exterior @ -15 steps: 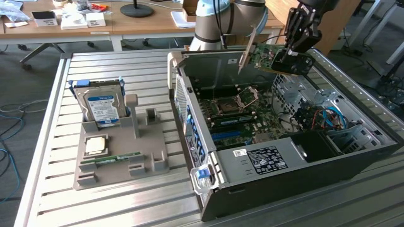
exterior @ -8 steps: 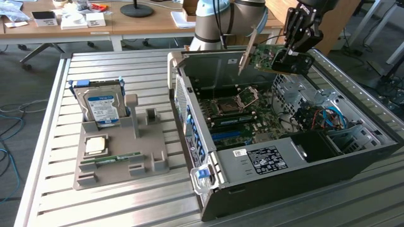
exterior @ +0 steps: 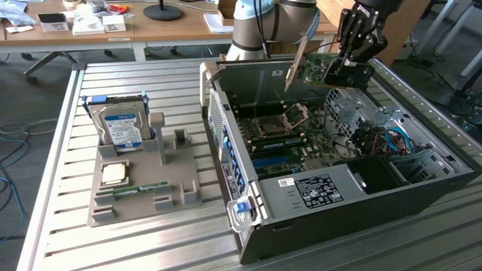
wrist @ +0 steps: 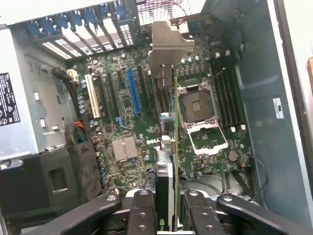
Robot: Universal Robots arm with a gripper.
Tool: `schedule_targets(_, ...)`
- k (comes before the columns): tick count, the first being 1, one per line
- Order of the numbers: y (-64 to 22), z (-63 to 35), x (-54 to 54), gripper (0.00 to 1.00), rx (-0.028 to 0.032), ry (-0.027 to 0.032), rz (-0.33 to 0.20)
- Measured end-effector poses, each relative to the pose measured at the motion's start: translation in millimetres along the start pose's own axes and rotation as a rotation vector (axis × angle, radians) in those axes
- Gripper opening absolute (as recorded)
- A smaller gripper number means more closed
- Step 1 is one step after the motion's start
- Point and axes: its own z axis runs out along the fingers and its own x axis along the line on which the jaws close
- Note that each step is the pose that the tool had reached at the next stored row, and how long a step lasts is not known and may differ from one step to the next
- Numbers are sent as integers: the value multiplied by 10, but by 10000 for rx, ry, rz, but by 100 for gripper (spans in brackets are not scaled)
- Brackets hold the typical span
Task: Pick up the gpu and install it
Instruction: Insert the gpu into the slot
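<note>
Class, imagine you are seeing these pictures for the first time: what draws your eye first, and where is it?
The gripper holds the gpu in the air above the open computer case, over its green motherboard. On the exterior view's left, a blue-labelled hard drive stands in a grey holder.

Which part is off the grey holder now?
The gpu, the green card with a silver bracket, held by the gripper above the open case. The hard drive and memory stick sit in the holder.
</note>
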Motion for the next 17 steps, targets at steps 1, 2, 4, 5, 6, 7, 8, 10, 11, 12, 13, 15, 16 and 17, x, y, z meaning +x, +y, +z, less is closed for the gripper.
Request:
schedule_targets(1, 0, 0, 0, 27, 0, 2, -18)
schedule_targets(2, 0, 0, 0, 27, 0, 2, -27)
schedule_targets(4, 0, 2, -1, 27, 0, 3, -50)
schedule_targets(5, 0, 4, -1, 27, 2, 3, -76)
schedule_targets(6, 0, 7, -1, 27, 7, 4, -121)
schedule_targets(7, 0, 9, -1, 27, 11, 7, -194)
schedule_targets(8, 0, 11, -1, 27, 16, 12, -296)
schedule_targets(10, -1, 17, -1, 27, 22, 23, -548)
schedule_targets(11, -1, 20, -1, 27, 23, 30, -691)
schedule_targets(12, -1, 24, -1, 27, 26, 35, -815)
schedule_targets(13, -1, 28, -1, 27, 30, 41, -923)
schedule_targets(15, -1, 40, -2, 27, 49, 48, -1101)
schedule_targets(16, -1, 48, -2, 27, 63, 51, -1186)
schedule_targets(17, -2, 56, -2, 27, 78, 50, -1267)
